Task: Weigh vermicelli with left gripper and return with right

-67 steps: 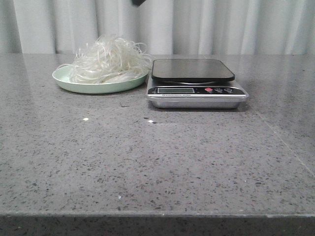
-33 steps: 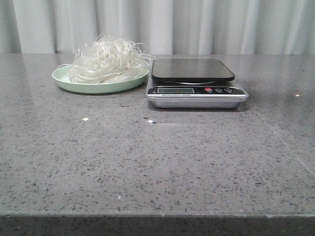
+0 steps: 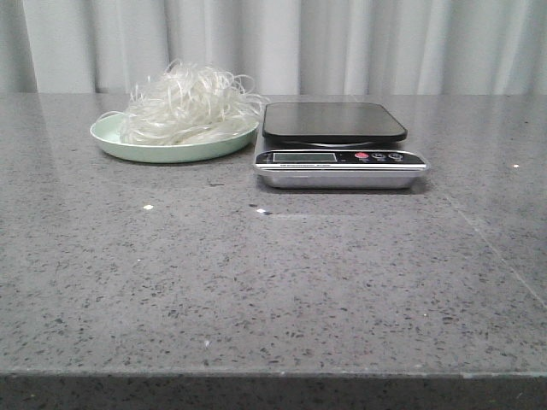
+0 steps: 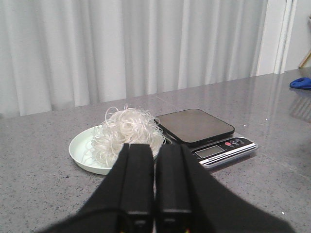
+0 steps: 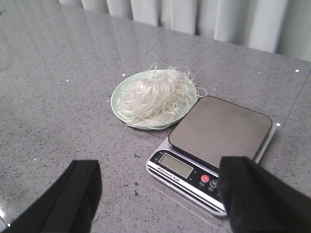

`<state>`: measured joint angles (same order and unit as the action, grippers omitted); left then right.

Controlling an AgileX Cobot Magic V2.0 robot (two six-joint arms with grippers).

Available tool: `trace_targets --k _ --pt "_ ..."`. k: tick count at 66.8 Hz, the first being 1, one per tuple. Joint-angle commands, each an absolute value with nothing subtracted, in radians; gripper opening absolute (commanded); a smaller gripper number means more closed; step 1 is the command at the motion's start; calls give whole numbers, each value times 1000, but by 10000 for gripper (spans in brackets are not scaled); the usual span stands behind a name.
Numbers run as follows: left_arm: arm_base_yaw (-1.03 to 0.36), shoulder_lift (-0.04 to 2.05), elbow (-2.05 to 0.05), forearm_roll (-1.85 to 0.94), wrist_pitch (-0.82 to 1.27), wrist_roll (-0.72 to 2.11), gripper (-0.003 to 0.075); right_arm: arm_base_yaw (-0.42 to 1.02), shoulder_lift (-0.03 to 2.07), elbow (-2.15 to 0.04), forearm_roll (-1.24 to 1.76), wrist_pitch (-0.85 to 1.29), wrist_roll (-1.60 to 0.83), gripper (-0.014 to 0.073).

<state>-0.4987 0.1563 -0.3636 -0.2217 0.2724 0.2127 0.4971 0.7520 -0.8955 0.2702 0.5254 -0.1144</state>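
The vermicelli [image 3: 190, 104], a fluffy tangle of white strands, lies on a pale green plate [image 3: 115, 141] at the back left of the table. It also shows in the left wrist view [image 4: 127, 132] and the right wrist view [image 5: 154, 94]. Right of the plate stands a kitchen scale [image 3: 335, 145] with an empty black platform [image 5: 221, 128]. My left gripper [image 4: 155, 148] is shut and empty, held well short of the plate. My right gripper [image 5: 160, 167] is open and empty, above the table in front of the scale. Neither gripper shows in the front view.
A grey speckled stone table [image 3: 273, 282] runs to a pale curtain [image 3: 342, 43] at the back. A blue object [image 4: 301, 83] lies far off on the table in the left wrist view. The table's front edge [image 3: 273, 373] is near the camera.
A dark bit of an arm at the top of the front view a second ago has left the frame. The scale has shifted very slightly. The vermicelli and plate have not moved.
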Motion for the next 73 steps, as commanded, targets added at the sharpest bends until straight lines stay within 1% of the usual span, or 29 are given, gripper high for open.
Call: trace_targets --k 1,17,28,33,36,38,41,43,46,48,49,50,53,55,65,73 --pt "-499 170 -389 -234 195 212 127 493 597 -771 278 346 -124 594" --pt "-499 170 -389 -234 195 212 127 493 233 -496 279 270 -124 594" --pt "-499 170 -389 -234 197 212 127 493 19 -392 277 265 -124 594" --pt "-499 170 -389 -234 196 212 127 493 -31 -363 277 262 -124 592" --pt "-499 170 -389 -234 196 212 127 493 -22 -362 275 269 -124 572" --pt "-499 170 -389 -234 196 212 127 493 -18 -358 274 270 -124 540" --pt "-499 170 -389 -234 196 212 127 492 -18 -356 274 270 -124 463" --pt "-499 170 -389 -234 196 212 127 492 -18 -356 274 272 -124 403" --pt "-499 170 -389 -234 196 212 127 492 -18 -356 274 272 -124 258" --pt "-499 170 -389 -234 196 212 127 492 -18 -356 274 272 -124 182" --pt "-499 170 -389 -234 196 212 127 492 -18 -356 274 273 -124 164" --pt "-499 170 -389 -234 196 212 127 492 -18 -356 274 274 -124 118" --pt "-499 170 -389 -234 196 212 127 492 -18 -356 274 285 -124 162" --pt "-499 170 -389 -234 196 212 127 492 -18 -356 274 300 -124 174" --pt "-499 170 -389 -234 196 212 127 492 -18 -356 274 364 -124 167" --pt "-499 170 -389 -234 196 212 127 492 -18 -356 274 366 -124 167"
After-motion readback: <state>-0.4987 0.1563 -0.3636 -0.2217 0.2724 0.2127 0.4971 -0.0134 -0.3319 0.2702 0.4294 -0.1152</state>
